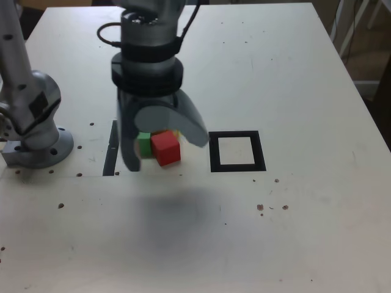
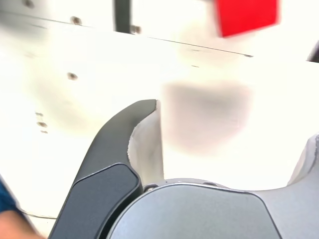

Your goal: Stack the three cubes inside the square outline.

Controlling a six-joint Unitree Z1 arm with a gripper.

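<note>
The pincer (image 1: pixel 164 151) hangs wide open above the cluster of cubes, holding nothing; whether a finger touches a cube is hard to tell. The arm reaches over from the exterior view's left, its wrist pointing at the surface. The red cube (image 1: pixel 165 148) sits in front, the green cube (image 1: pixel 144 144) touching it on the exterior view's left, and a sliver of the yellow cube (image 1: pixel 176 132) shows behind. The square outline (image 1: pixel 237 152) lies just beside them on the exterior view's right, its centre bare.
</note>
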